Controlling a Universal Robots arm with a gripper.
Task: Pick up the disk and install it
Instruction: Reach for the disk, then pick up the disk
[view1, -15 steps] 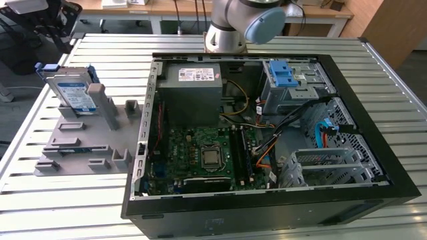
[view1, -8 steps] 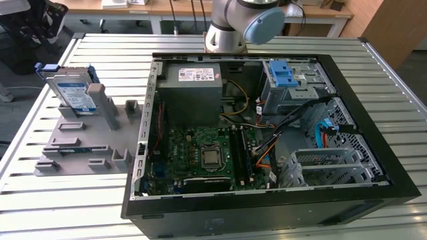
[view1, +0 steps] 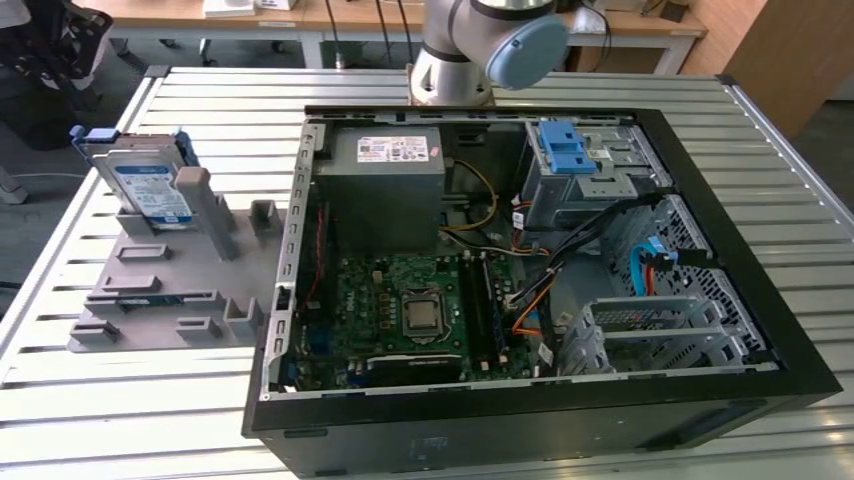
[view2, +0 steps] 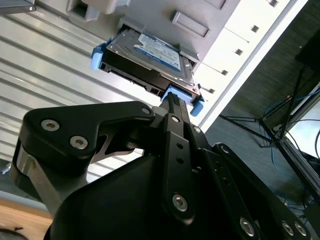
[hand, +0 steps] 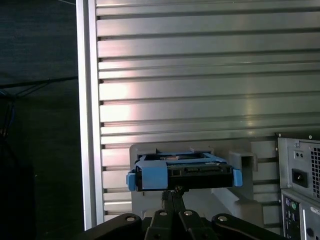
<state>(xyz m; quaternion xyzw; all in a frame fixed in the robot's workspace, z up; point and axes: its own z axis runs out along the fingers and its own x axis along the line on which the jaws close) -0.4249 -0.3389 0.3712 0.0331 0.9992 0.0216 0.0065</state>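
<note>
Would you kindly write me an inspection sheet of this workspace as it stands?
Surface: slatted metal table.
Job's things: disk upright in grey fixture, at the exterior view's left of the open computer case; not yet installed.
Clutter: nothing seen.
Gripper: gripper shut, in line with the disk's blue-railed edge in both wrist views; contact cannot be told.
Cables: loose bundle inside the case.
Surroundings: wooden desks behind the table.
</note>
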